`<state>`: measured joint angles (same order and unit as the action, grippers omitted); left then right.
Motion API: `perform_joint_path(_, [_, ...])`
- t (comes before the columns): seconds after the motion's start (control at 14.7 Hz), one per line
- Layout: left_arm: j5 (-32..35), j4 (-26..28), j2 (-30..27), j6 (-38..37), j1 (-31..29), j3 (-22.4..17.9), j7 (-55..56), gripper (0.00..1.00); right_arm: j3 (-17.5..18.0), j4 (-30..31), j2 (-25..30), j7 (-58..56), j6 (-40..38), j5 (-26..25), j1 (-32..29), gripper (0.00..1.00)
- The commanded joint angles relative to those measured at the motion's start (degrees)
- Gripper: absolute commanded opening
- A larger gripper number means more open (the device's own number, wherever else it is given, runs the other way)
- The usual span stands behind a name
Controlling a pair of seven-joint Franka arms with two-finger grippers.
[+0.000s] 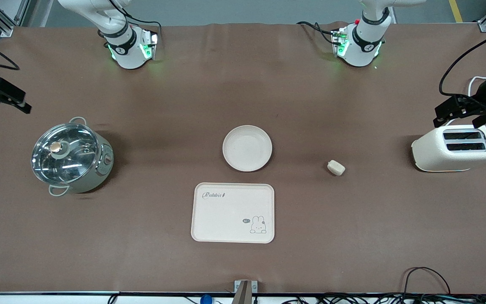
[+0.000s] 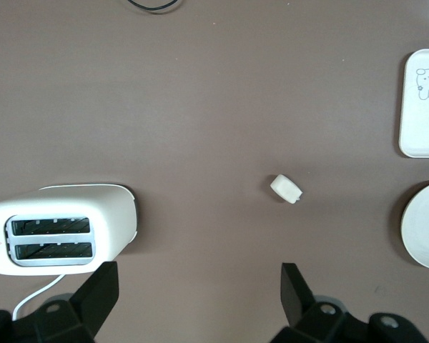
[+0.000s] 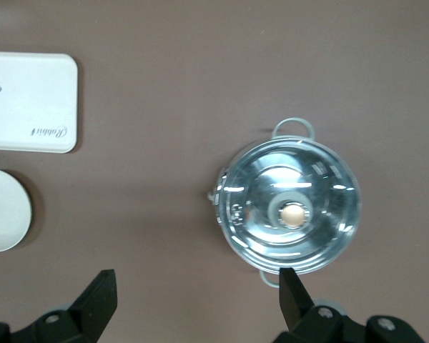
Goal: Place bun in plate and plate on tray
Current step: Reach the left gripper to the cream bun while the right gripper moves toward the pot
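The bun (image 1: pixel 336 167) lies on the brown table, toward the left arm's end from the plate (image 1: pixel 247 147). The round plate is bare. The tray (image 1: pixel 233 212) with its rabbit drawing lies nearer the front camera than the plate. My left gripper (image 1: pixel 454 110) hangs open and empty high over the toaster. In the left wrist view (image 2: pixel 198 293) it sees the bun (image 2: pixel 287 189), the plate's rim (image 2: pixel 425 225) and the tray's edge (image 2: pixel 423 103). My right gripper (image 1: pixel 2 99) hangs open and empty high near the pot; its wrist view (image 3: pixel 196 296) shows the tray (image 3: pixel 28 103) and plate (image 3: pixel 3 209).
A steel pot with a glass lid (image 1: pixel 72 157) stands at the right arm's end of the table and shows in the right wrist view (image 3: pixel 289 214). A white toaster (image 1: pixel 456 147) stands at the left arm's end and shows in the left wrist view (image 2: pixel 61 229). Cables run along the front edge.
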<state>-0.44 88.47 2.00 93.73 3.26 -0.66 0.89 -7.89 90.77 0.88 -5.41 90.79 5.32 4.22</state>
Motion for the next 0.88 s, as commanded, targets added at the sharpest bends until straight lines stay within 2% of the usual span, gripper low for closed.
perform_joint_path(0.0, [0.88,-0.94,0.20,-0.92,-0.01,-0.04,-1.06,1.00,-0.28,-0.33,-1.93,-0.66,-0.17,1.71,0.70,1.00])
perform_joint_path(0.27, [0.27,0.55,0.98,-0.92,0.60,0.14,-1.06,1.00,-0.19,-0.86,-1.32,-0.22,-1.66,1.27,0.88,1.00])
perform_joint_path(0.41, [-0.26,6.33,2.56,2.75,1.05,1.71,0.51,1.00,-0.11,-0.68,-1.40,-0.04,-1.66,1.36,0.88,1.00])
perform_joint_path(0.61, [-2.01,16.18,7.21,17.14,0.88,5.83,8.85,1.00,-0.10,-0.33,-2.02,-0.31,-1.23,1.71,3.58,1.00])
perform_joint_path(0.82, [-3.95,22.61,14.58,33.93,1.14,9.27,12.81,1.00,-0.11,-0.42,-3.68,0.04,-0.70,2.32,5.61,1.00])
